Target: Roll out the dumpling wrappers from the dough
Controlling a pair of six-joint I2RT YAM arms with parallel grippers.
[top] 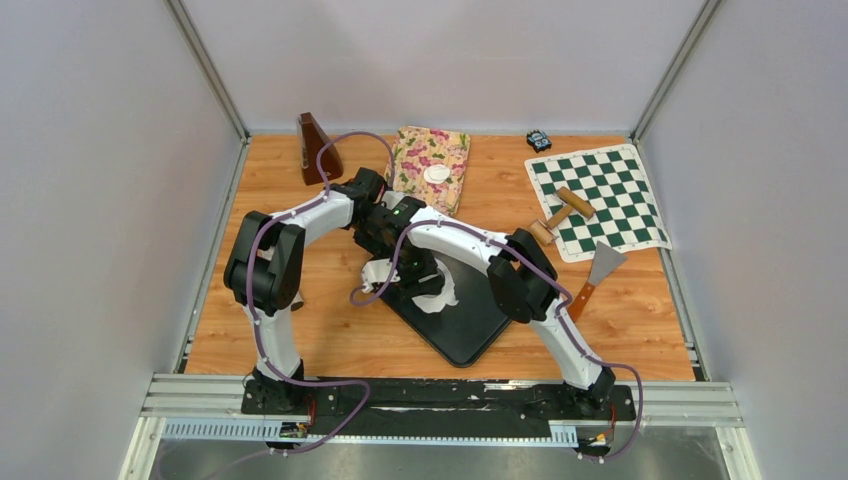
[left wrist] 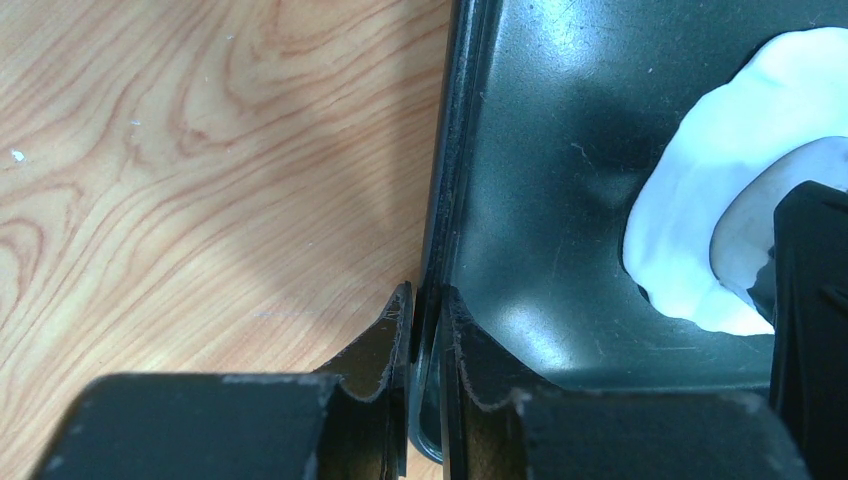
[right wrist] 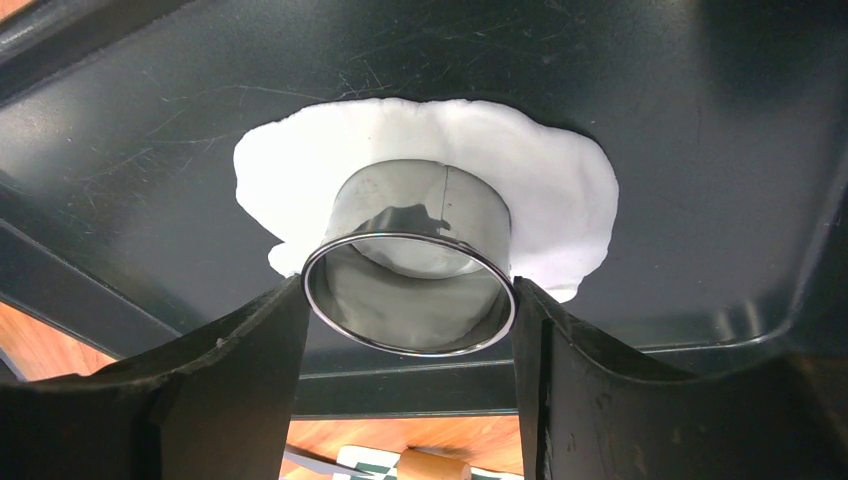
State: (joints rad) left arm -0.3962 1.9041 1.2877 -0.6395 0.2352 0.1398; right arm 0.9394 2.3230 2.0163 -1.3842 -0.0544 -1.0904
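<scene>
two hands, one tray, one sheet of dough

1. left hand (left wrist: 425, 312): clenched on the raised rim of a dark rectangular metal tray (left wrist: 560, 140). one finger sits outside the rim, over the light wooden desk (left wrist: 200, 150). the other finger sits inside the tray.

2. right hand (right wrist: 408, 292): grasping a shiny round metal ring cutter (right wrist: 420, 205), one finger on each side. the ring cutter stands upright with its lower edge on the dough sheet.

3. irregular flat white dough sheet (right wrist: 290, 165): lies on the tray floor and spreads out past the ring cutter on every visible side.

4. thin round white dumpling wrappers (top: 436, 174): rest on a flowered cloth (top: 420, 150) at the far edge of the desk, well apart from the tray. how many are stacked cannot be told.

5. other stock on the desk:
- brown pyramid-shaped metronome (top: 316, 148), left of the cloth
- green-and-white chequered mat (top: 610, 195), far right
- wooden mallet-like tool (top: 560, 213), lying partly on the mat
- wooden-handled metal scraper (top: 598, 275), at the mat's near edge
- small black object (top: 539, 139), by the back wall, too small to identify
</scene>
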